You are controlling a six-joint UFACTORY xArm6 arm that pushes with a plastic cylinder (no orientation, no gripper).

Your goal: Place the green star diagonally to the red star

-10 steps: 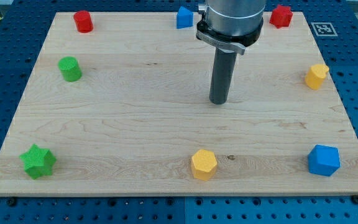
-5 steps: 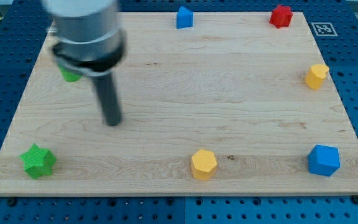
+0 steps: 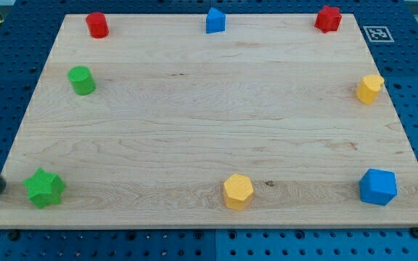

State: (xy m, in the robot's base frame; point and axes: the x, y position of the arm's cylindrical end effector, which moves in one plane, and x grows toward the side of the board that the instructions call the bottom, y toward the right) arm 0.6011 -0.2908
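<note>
The green star (image 3: 44,188) lies at the board's bottom left corner. The red star (image 3: 329,18) sits at the top right corner, far from it. My tip (image 3: 0,190) shows as a dark blurred rod end at the view's left edge, just left of the green star, with a small gap between them. The rest of the arm is out of view.
A red cylinder (image 3: 96,25) is at top left, a green cylinder (image 3: 82,80) below it, a blue block (image 3: 215,20) at top middle. A yellow block (image 3: 369,88) is at the right edge, a yellow hexagon (image 3: 238,191) at bottom middle, a blue cube (image 3: 377,186) at bottom right.
The rod has swept from the board's upper middle, across the left half, down to the left edge beside the green star. No block has moved.
</note>
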